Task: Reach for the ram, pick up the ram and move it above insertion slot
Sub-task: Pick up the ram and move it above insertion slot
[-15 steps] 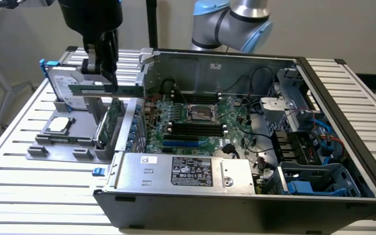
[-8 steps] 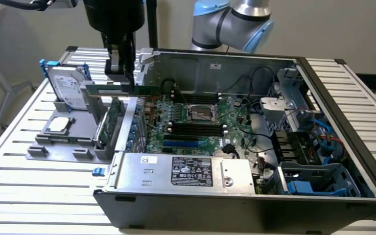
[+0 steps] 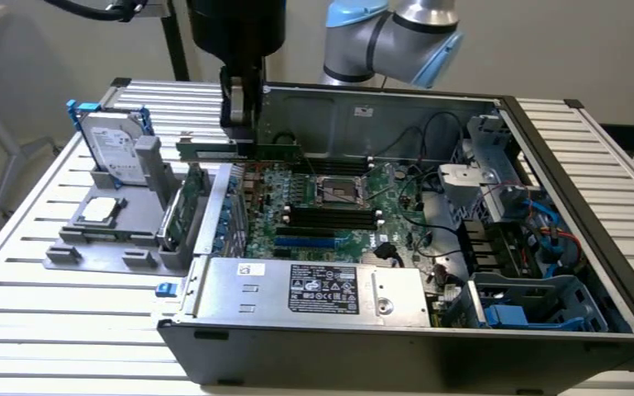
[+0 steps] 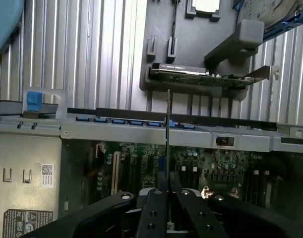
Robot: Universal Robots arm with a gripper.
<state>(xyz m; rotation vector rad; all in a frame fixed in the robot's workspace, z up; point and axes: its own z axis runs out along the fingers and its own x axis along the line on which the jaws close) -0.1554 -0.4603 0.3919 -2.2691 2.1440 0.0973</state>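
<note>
- Ram point(image 3: 238, 152) is held edge-on between the closed fingers of the gripper point(image 4: 167, 191), above the far edge of the open computer case point(image 3: 581, 272).
- In the wrist view, the ram point(image 4: 168, 131) is seen as a thin vertical line over the green motherboard point(image 4: 211, 163).
- A hard drive point(image 3: 113, 148) and an expansion card point(image 3: 192, 206) are kept in the grey holder point(image 3: 108, 239) at the exterior view's left.

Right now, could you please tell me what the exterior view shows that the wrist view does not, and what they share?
The exterior view adds the arm's blue-grey joint, the blue drive cage and the ram's flat green face. The wrist view adds the ram edge-on, a thin line clamped between the fingers. Both show the gripper holding the ram, the motherboard and the expansion card.
</note>
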